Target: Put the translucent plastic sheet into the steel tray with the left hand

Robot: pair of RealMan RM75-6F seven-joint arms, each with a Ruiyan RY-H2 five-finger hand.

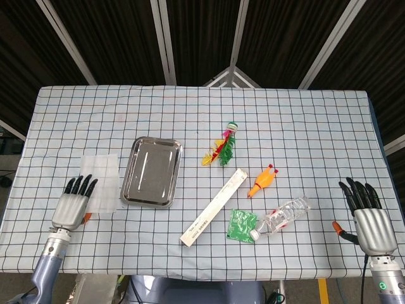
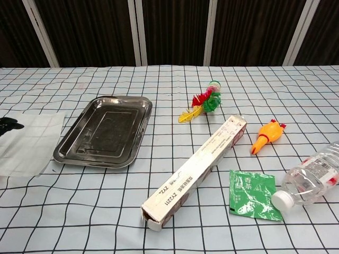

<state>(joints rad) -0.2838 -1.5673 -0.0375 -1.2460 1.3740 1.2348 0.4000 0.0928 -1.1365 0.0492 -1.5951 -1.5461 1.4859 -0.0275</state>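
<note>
The translucent plastic sheet lies flat on the checked cloth, just left of the steel tray, which holds nothing. My left hand hovers at the sheet's near left corner, fingers straight and apart, holding nothing. Only its dark fingertips show at the left edge of the chest view. My right hand hangs flat and open off the table's near right corner, far from both.
Right of the tray lie a long cardboard box, a green tea packet, a clear plastic bottle, an orange rubber chicken and a red-green feather toy. The table's front edge runs just below the left hand.
</note>
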